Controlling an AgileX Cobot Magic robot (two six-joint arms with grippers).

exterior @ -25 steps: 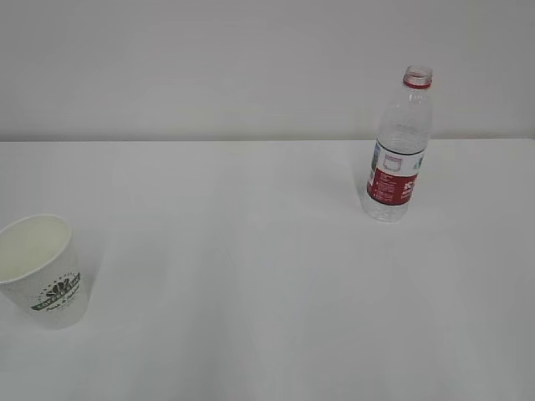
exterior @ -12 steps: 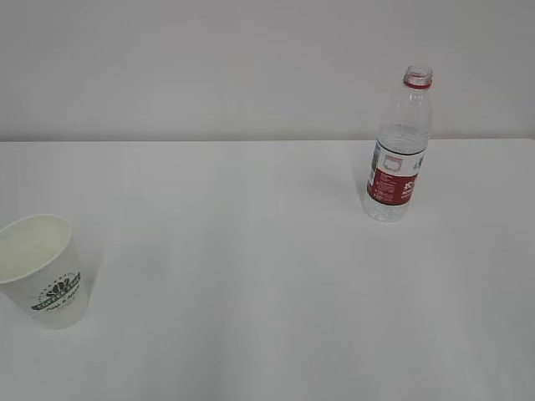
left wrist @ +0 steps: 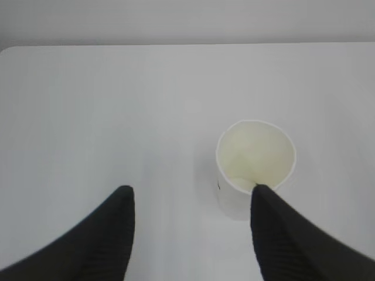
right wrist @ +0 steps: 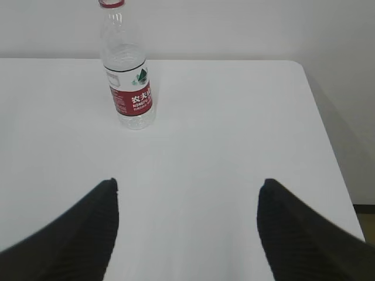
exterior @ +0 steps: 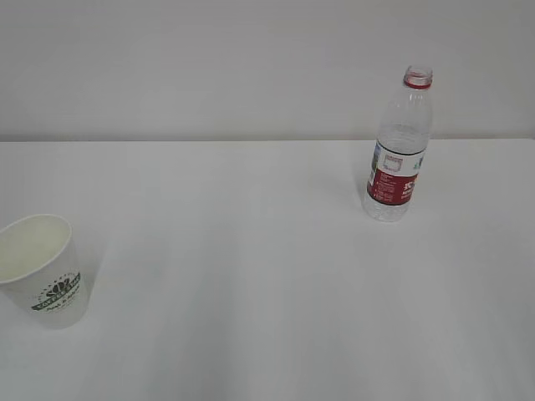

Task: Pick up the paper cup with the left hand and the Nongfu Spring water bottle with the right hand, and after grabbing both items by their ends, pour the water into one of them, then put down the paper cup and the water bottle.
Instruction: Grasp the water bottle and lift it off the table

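Observation:
The paper cup stands upright at the table's left front, white with a green logo; from above it shows a cream inside. My left gripper hovers open short of it, the cup just beyond its right finger. The Nongfu Spring water bottle stands upright and uncapped at the back right, its red label facing the right wrist camera. Well short of the bottle, my right gripper is open with nothing between its fingers. Neither arm appears in the exterior view. No water can be made out.
The white table ends at a back edge against a pale wall. Its right edge and rounded far corner show in the right wrist view, with floor beyond.

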